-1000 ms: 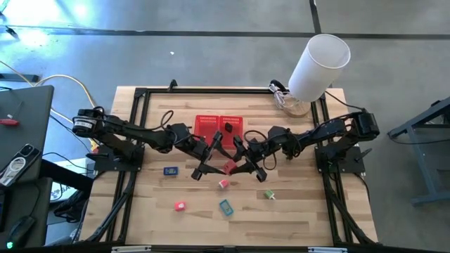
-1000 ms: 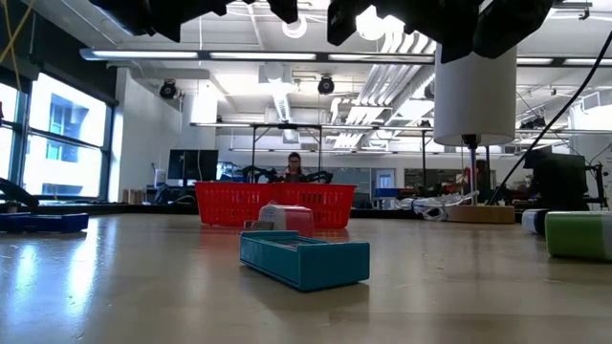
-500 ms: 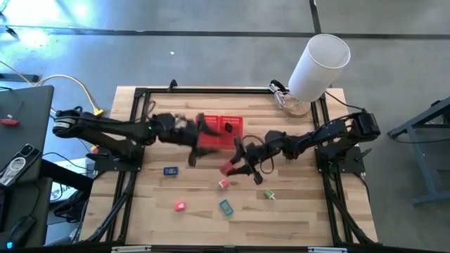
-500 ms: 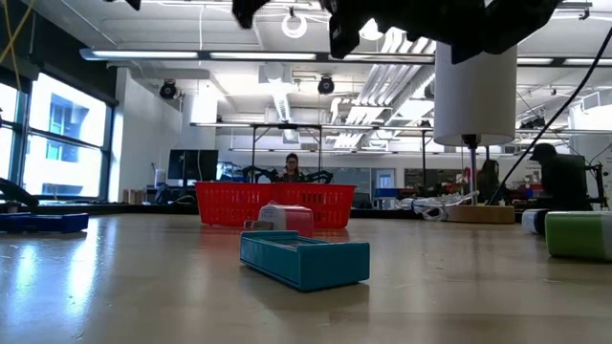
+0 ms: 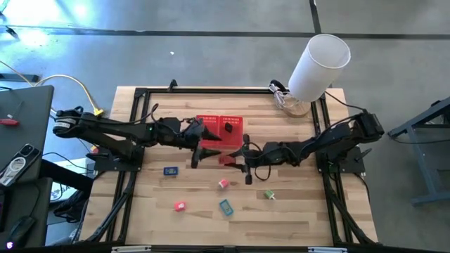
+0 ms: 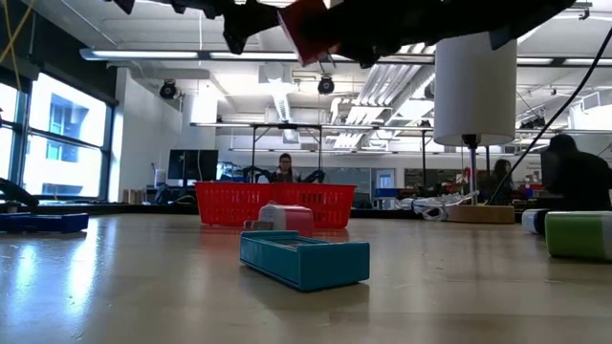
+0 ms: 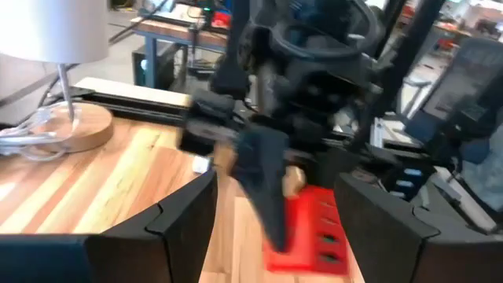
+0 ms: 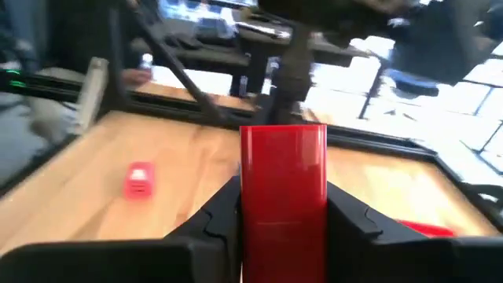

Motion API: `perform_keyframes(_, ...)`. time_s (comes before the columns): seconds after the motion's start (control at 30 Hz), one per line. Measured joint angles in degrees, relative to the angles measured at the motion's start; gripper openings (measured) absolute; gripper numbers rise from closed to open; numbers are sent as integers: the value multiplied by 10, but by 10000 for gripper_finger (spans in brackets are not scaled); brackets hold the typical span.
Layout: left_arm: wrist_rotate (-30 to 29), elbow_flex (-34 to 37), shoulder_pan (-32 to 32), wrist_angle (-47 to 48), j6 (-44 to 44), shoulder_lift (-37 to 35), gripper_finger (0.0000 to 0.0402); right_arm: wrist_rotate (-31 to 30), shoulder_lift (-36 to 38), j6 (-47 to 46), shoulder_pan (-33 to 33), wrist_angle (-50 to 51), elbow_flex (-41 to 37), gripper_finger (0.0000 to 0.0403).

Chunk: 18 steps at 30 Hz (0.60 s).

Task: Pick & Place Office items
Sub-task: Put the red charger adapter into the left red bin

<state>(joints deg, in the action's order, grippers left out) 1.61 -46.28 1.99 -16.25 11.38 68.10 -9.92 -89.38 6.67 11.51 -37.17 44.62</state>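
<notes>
My right gripper (image 5: 238, 161) is shut on a red block (image 5: 226, 159) just near of the red mesh basket (image 5: 211, 125). My left gripper (image 5: 197, 158) hangs open beside it, to its left, at the basket's near-left corner. A black item (image 5: 228, 129) lies in the basket's right compartment. On the wood lie the dark blue item (image 5: 170, 170), the pale pink one (image 5: 223, 184), the red-pink one (image 5: 179, 206), the teal one (image 5: 225, 206) and the green one (image 5: 270, 195). The low view shows the red block (image 6: 311, 24) high above the table. My right gripper pinches the red block (image 8: 283, 169) between its two fingers (image 8: 222, 214), one on each of its long sides. The fingers come level from the table's right. The block is lifted clear of the table and reaches out past the fingertips.
The big white cylinder (image 5: 320, 65) stands on a wooden base at the far right corner. A black frame (image 5: 137, 105) runs round the work area. Bare wood lies along the near edge, in front of the teal item (image 6: 304, 260).
The left gripper has drawn back from the red block toward the table's left and far side, ending beside the basket. The right gripper has turned and carried the red block a little toward the basket, still lifted clear.
</notes>
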Motion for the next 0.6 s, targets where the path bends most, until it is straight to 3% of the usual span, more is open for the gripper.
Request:
perform_keyframes(0.13, 11, 0, -2, 2, 3, 3, 249, -37, 16, 8, 9, 18, 1, 106)
perform_keyframes(0.6, 2, 0, 37, 12, -129, 3, 249, -49, 30, 8, 13, 23, 1, 106)
